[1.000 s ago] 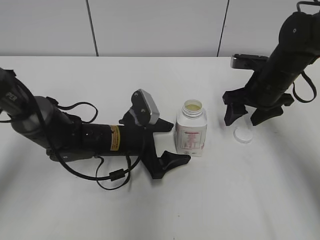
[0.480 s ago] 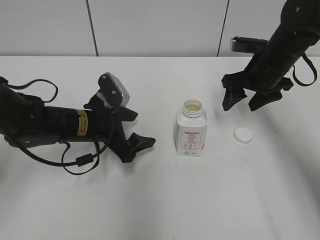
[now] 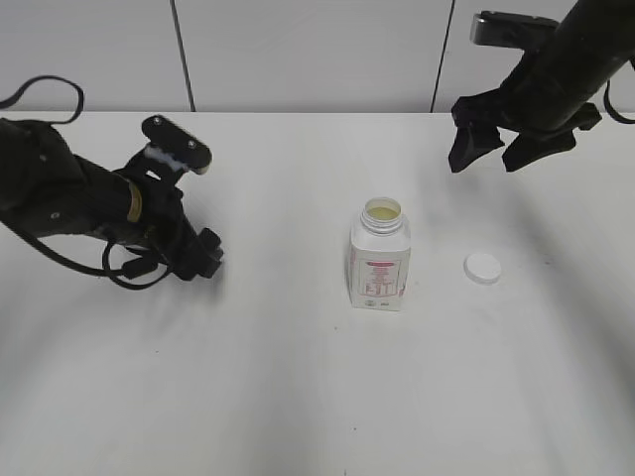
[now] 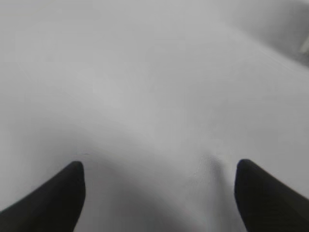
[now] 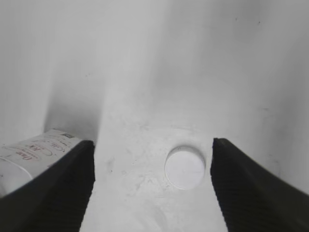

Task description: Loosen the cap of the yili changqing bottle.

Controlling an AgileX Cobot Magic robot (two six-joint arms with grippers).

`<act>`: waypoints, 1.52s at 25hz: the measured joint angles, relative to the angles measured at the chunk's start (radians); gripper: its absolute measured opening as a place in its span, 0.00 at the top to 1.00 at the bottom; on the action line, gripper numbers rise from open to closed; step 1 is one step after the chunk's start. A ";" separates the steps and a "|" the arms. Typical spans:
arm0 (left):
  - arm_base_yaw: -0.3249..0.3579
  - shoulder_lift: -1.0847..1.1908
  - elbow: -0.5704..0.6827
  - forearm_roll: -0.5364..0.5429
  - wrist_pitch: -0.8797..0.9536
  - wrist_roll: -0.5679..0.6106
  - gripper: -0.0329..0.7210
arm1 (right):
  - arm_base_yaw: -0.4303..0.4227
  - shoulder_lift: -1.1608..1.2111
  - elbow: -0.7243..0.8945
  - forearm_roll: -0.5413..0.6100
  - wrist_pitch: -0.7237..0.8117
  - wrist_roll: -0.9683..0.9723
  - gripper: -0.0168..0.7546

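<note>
The cap [image 3: 483, 268] is lying flat on the worktop [image 3: 298, 397] at the bottle's three o'clock, so the yili changqing bottle [image 3: 379, 263] is standing uncapped. Both the left pincer [image 4: 159, 193] and right pincer [image 3: 496, 146] are hanging released, grasping nothing, evidently clearing away.

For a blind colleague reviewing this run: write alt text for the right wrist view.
A small round white cap lies flat on the white table, alone between the two dark fingers of the open right gripper, which touch nothing. At the lower left edge, part of the yili changqing bottle with red print shows beside the left finger.
</note>
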 joint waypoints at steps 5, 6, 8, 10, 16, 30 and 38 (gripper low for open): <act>0.000 -0.019 -0.108 -0.091 0.242 0.035 0.19 | 0.000 -0.020 -0.033 -0.025 0.017 -0.001 0.22; 0.000 -0.025 -0.127 -0.121 0.271 0.062 0.19 | 0.000 -0.020 -0.045 -0.030 0.034 -0.001 0.22; 0.000 -0.043 -0.166 -0.195 0.340 0.134 0.19 | 0.000 -0.021 -0.073 -0.044 0.071 -0.002 0.22; 0.004 -0.057 -0.213 -0.280 0.406 0.219 0.19 | 0.000 -0.021 -0.106 -0.060 0.112 -0.002 0.22; 0.061 -0.068 -0.366 -0.518 0.660 0.451 0.19 | -0.001 -0.023 -0.219 -0.104 0.208 -0.001 0.22; 0.241 -0.069 -0.561 -0.643 1.122 0.510 0.20 | -0.078 -0.026 -0.253 -0.231 0.344 0.021 0.22; 0.252 -0.101 -0.561 -0.644 1.205 0.439 0.22 | -0.080 -0.103 -0.253 -0.259 0.347 0.033 0.22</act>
